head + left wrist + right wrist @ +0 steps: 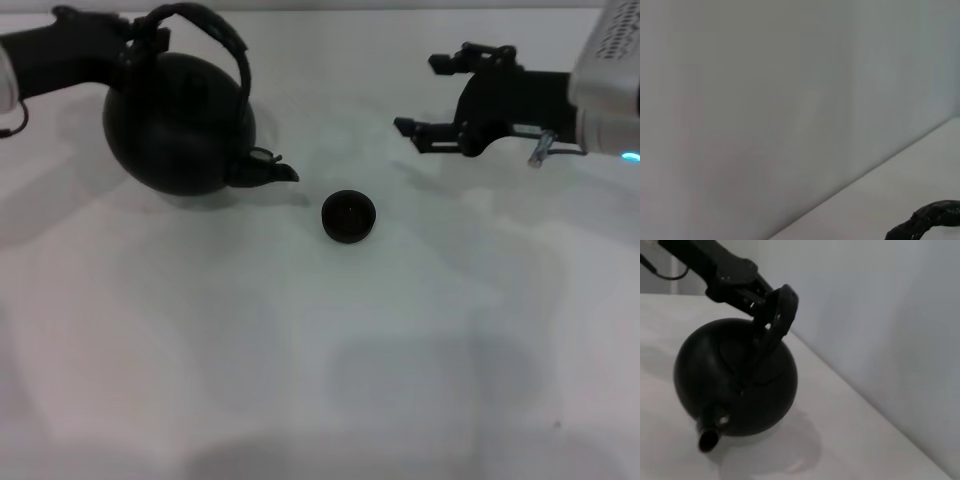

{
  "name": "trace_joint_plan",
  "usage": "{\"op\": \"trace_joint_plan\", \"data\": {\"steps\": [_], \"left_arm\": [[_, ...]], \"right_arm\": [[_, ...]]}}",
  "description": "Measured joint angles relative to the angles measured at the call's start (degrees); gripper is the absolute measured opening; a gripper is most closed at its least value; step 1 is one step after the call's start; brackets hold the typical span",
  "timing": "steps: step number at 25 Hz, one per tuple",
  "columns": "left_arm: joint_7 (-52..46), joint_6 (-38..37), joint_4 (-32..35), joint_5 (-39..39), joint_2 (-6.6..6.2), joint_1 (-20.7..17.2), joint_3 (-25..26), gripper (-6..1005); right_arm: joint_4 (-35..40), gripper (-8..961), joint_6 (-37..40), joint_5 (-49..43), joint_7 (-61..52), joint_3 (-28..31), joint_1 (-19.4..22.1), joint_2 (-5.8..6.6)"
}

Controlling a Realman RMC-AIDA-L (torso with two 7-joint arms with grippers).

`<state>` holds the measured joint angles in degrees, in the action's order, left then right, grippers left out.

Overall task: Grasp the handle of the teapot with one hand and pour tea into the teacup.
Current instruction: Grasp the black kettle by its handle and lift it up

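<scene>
— Where's the teapot (180,125) now?

— Off the table (300,380), I'd say, hanging tipped from the left claw (140,45). The spout (265,172) points down and toward the teacup (348,216). From the other arm's side the pot (735,377) leans well over, spout mouth (707,440) lowest.

— Is the claw properly on the handle?

— It's clamped on the handle (215,35) near its top, at the far-left end of the arch. The right wrist view shows the fingers pinching the bail (777,315) and the pot swinging below it.

— And the cup?

— Standing upright on the table, just beside the spout tip but a little forward and to the right of it. The spout isn't over the rim yet, as far as I can judge.

— So what makes the pour go well?

— I'd carry the pot a touch toward the cup first, so the spout tip sits above the opening, then add tilt slowly. That cup is tiny next to the pot; a quick tip would likely overshoot it. The pot hangs from a bail, so it may swing; steady, small wrist turns seem wise.

— The right arm?

— The right claw (425,95) hovers well apart at the right, fingers spread, holding nothing.
</scene>
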<state>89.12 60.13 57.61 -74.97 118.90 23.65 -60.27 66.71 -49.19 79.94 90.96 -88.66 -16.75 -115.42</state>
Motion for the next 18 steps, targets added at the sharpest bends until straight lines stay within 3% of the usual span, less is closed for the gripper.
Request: {"op": "trace_joint_plan", "data": {"steps": [8, 18], "left_arm": [[-11.2, -1.9, 8.5, 7.9, 0.01, 0.0, -6.1, 155], [-15.9, -4.8, 11.1, 13.7, 0.04, 0.6, -11.8, 156]], "right_arm": [[-0.3, 843, -1.1, 4.6, 2.7, 4.9, 0.9, 0.10], [-2.1, 842, -2.1, 7.0, 3.5, 11.4, 1.1, 0.19]]}}
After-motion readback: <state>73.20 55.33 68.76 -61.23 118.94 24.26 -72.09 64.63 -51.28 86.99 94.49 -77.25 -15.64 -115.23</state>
